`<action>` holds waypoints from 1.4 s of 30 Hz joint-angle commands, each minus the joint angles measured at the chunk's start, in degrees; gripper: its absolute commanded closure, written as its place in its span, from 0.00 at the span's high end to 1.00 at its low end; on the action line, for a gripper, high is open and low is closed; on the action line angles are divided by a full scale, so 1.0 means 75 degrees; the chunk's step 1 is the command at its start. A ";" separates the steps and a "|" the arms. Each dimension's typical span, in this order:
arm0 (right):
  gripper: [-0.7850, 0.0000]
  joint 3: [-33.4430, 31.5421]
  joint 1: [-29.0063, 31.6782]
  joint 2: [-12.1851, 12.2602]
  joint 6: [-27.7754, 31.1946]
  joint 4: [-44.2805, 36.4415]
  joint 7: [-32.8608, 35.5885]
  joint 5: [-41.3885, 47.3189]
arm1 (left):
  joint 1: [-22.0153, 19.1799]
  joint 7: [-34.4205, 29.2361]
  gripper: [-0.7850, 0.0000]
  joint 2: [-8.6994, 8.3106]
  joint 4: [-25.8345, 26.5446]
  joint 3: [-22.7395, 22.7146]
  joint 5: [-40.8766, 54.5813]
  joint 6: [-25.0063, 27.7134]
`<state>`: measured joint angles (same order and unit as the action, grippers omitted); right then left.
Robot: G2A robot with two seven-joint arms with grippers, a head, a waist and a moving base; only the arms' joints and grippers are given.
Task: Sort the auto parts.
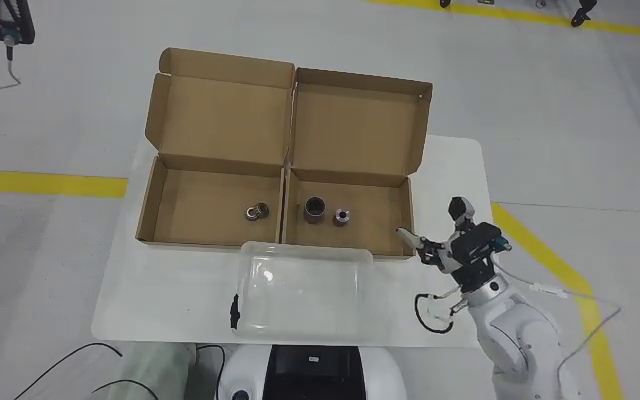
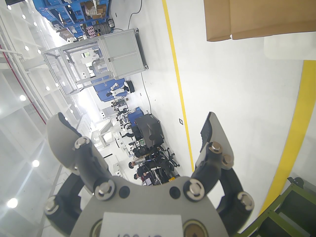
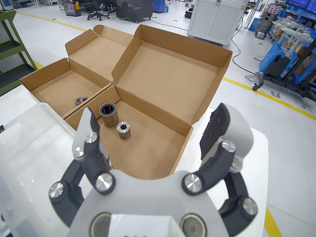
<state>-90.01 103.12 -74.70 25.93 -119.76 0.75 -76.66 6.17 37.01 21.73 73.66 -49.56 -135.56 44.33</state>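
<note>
Two open cardboard boxes stand side by side on the white table (image 1: 452, 170). In the left box (image 1: 195, 205) lie two ring bearings (image 1: 257, 211) (image 3: 81, 100). The right box (image 1: 378, 210) holds a tall steel sleeve (image 1: 316, 209) (image 3: 108, 114) and a smaller steel cylinder (image 1: 342, 216) (image 3: 123, 129), both upright. My right gripper (image 1: 432, 224) (image 3: 155, 114) hovers open and empty just off the right box's near right corner. My left gripper (image 2: 134, 122) is open and empty, facing the floor and the room, with a cardboard flap (image 2: 259, 6) far beyond it.
A clear plastic bin (image 1: 305, 290) (image 3: 27, 129) sits in front of the boxes at the table's near edge. Both raised box lids (image 1: 355, 125) stand at the back. Bare table lies to the right of the boxes, under my right arm.
</note>
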 commanded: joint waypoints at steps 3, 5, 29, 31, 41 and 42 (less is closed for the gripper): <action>1.00 -0.0193 0.0497 0.0014 -0.0366 -0.0299 -0.0176 -0.0094 | 0.0000 0.0000 1.00 0.0000 0.0000 0.0000 0.0000 0.0000; 1.00 -0.0256 0.0746 0.0014 -0.0593 -0.0472 -0.0297 -0.0137 | 0.0000 0.0000 1.00 0.0000 0.0000 0.0000 0.0000 0.0000; 1.00 -0.0597 0.2206 0.0003 -0.1714 -0.1278 -0.1617 -0.0474 | 0.0000 0.0000 1.00 0.0000 0.0000 0.0000 0.0000 0.0000; 1.00 -0.0596 0.2206 0.0003 -0.1714 -0.1278 -0.1616 -0.0475 | 0.0000 0.0000 1.00 0.0000 0.0000 0.0000 0.0000 0.0000; 1.00 -0.0596 0.2206 0.0004 -0.1714 -0.1278 -0.1616 -0.0476 | 0.0000 0.0000 1.00 0.0000 0.0000 0.0000 0.0000 0.0000; 1.00 -0.0596 0.2206 0.0004 -0.1714 -0.1278 -0.1616 -0.0476 | 0.0000 0.0000 1.00 0.0000 0.0000 0.0000 0.0000 0.0000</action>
<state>-94.48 119.67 -74.68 13.08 -129.35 -11.38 -80.23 6.17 37.01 21.73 73.66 -49.56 -135.56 44.33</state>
